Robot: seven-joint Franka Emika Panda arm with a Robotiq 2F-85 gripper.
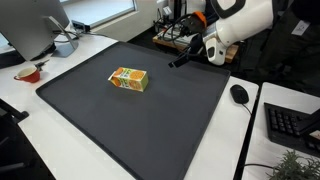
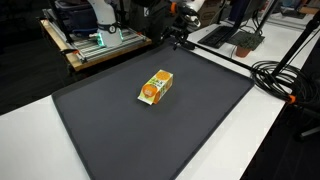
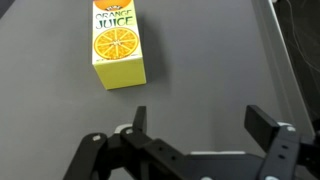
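Note:
An orange juice carton (image 1: 128, 78), yellow with an orange slice printed on it, lies flat on the dark grey mat (image 1: 140, 120). It shows in both exterior views (image 2: 156, 87) and at the top of the wrist view (image 3: 117, 43). My gripper (image 1: 180, 60) hangs above the mat's far edge, apart from the carton, also seen in an exterior view (image 2: 178, 38). In the wrist view its two black fingers (image 3: 197, 122) stand wide apart with only bare mat between them. It is open and holds nothing.
A red mug (image 1: 28, 72) and a grey monitor (image 1: 64, 44) stand are on the white table beside the mat. A black mouse (image 1: 239, 94) and keyboard (image 1: 292, 124) lie on the other side. Cables (image 2: 280, 80) and a cart with equipment (image 2: 95, 40) stand near the mat.

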